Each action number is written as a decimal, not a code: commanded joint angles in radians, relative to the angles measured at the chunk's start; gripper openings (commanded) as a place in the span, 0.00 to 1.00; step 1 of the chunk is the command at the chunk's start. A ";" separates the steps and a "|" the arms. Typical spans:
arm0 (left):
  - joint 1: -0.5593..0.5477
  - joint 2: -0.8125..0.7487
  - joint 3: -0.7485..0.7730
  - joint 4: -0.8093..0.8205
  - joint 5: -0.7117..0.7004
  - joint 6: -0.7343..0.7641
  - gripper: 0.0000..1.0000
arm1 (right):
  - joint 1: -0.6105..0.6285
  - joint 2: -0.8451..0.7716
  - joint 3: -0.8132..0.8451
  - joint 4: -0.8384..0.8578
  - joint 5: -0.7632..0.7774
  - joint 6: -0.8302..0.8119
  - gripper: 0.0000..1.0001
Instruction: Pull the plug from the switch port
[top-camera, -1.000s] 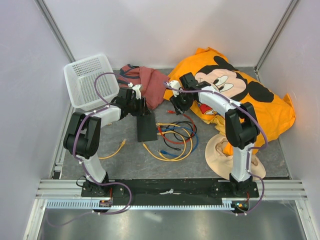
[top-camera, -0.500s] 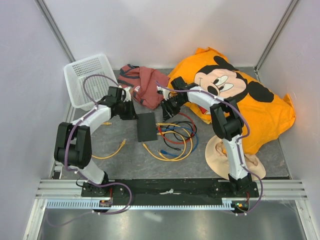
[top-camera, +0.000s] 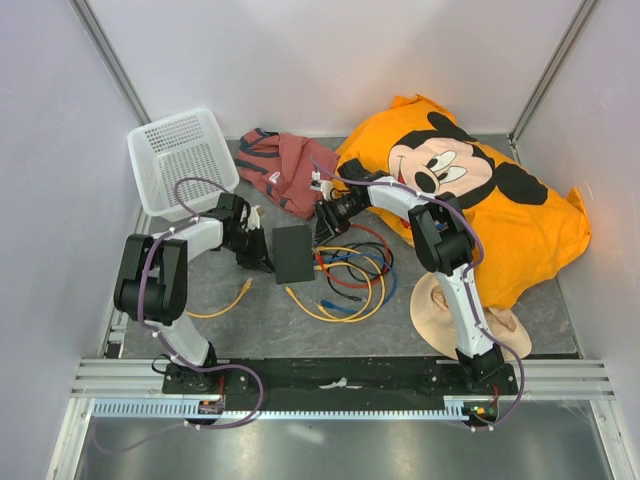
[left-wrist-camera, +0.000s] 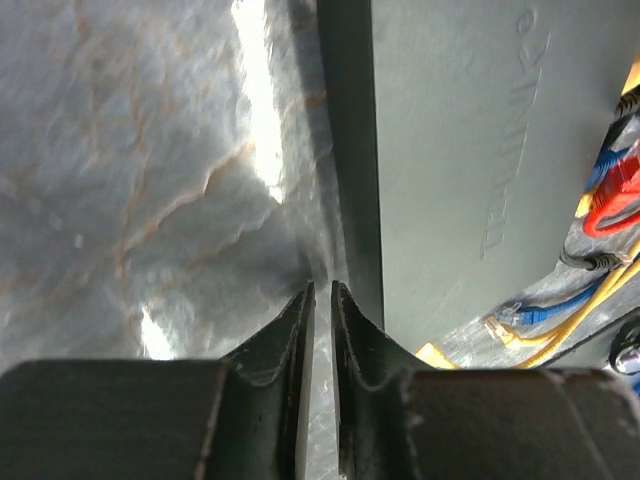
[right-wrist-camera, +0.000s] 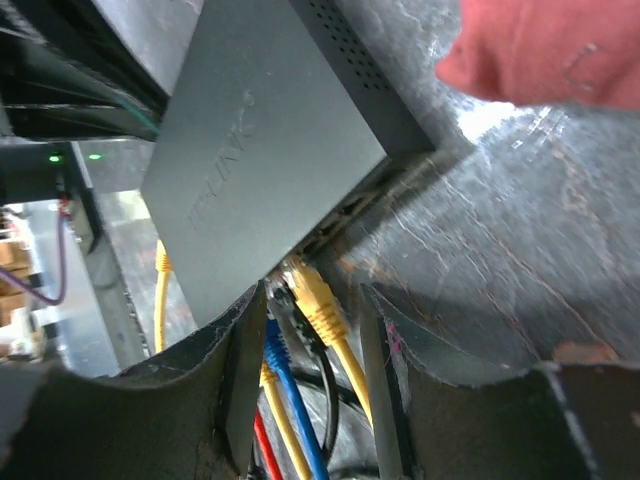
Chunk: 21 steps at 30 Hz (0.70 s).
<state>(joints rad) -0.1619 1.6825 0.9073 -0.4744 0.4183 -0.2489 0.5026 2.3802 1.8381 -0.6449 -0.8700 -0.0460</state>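
Observation:
The switch (top-camera: 293, 252) lies flat mid-table as a thin matte-black box. Its port edge faces right, where a bundle of cables (top-camera: 352, 275) fans out. In the right wrist view a yellow plug (right-wrist-camera: 320, 308) sits in a port of the switch (right-wrist-camera: 260, 150), with blue, black and red leads beside it. My right gripper (top-camera: 325, 222) (right-wrist-camera: 308, 298) is open, its fingers straddling the yellow plug without touching it. My left gripper (top-camera: 258, 255) (left-wrist-camera: 322, 290) rests low at the left side of the switch (left-wrist-camera: 480, 150). Its jaws are almost together with nothing between them.
A white mesh basket (top-camera: 178, 160) stands at the back left, with a red cloth (top-camera: 285, 170) beside it. An orange Mickey shirt (top-camera: 480, 200) covers the back right and a beige hat (top-camera: 445, 300) lies below it. A loose yellow cable (top-camera: 228, 302) lies front left.
My left gripper came forward from behind the switch to its left side, and its jaws closed. My right gripper swung in to the switch's port edge.

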 joint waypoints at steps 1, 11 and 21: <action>-0.001 0.120 0.148 0.013 0.031 0.100 0.19 | 0.005 0.050 0.024 0.021 -0.044 0.020 0.50; 0.002 0.322 0.514 0.014 0.040 0.140 0.20 | -0.016 0.013 -0.011 0.013 -0.067 0.037 0.58; 0.001 0.169 0.440 0.039 0.197 0.169 0.22 | -0.090 0.043 -0.062 0.080 -0.047 0.121 0.58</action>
<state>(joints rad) -0.1581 1.9797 1.3888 -0.4717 0.4541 -0.1284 0.4389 2.3932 1.8004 -0.5934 -0.9756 0.0818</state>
